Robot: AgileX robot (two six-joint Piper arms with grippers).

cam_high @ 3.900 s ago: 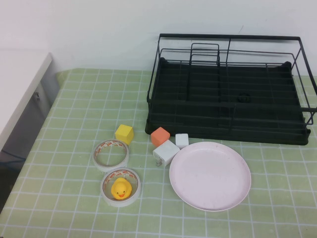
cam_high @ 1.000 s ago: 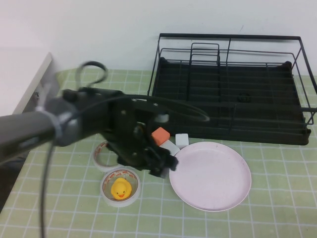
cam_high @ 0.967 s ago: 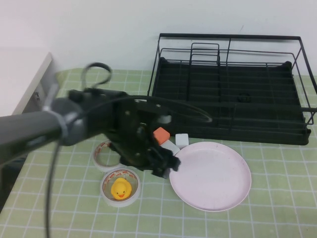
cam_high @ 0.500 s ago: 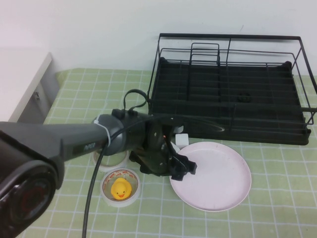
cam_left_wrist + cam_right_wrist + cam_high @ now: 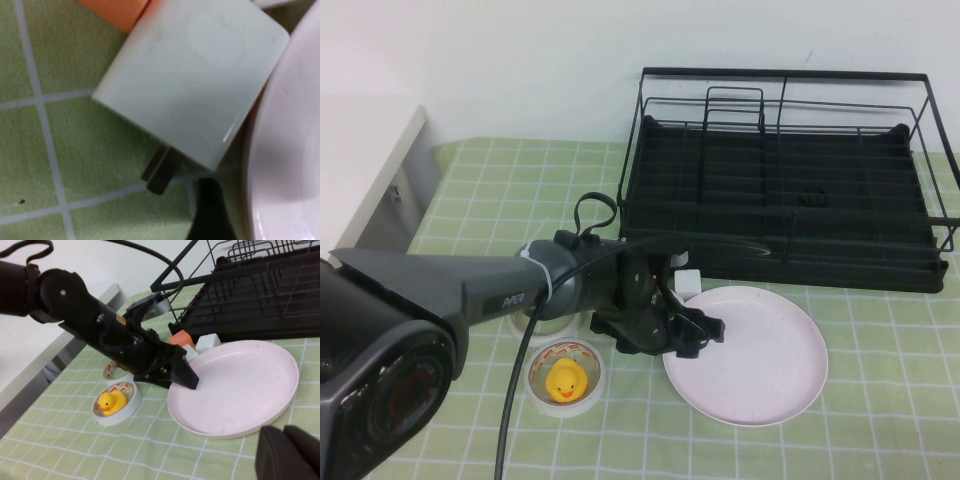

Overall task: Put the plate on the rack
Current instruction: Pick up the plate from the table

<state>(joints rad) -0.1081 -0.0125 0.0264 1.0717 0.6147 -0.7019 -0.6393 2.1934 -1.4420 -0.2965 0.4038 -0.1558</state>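
Your left gripper (image 5: 698, 333) sits low at the left rim of the plate (image 5: 760, 360), fingers parted, gripping nothing. Plate lies flat on the table (image 5: 880, 420), in front of the rack (image 5: 780, 190). Right gripper (image 5: 287, 452) hovers near the plate; it's shut on nothing.

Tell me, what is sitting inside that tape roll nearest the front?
A small yellow rubber duck sits inside the white tape roll. The table under it is covered. The left hand is at the pink round plate's rim; the right hand hangs nearer the camera.
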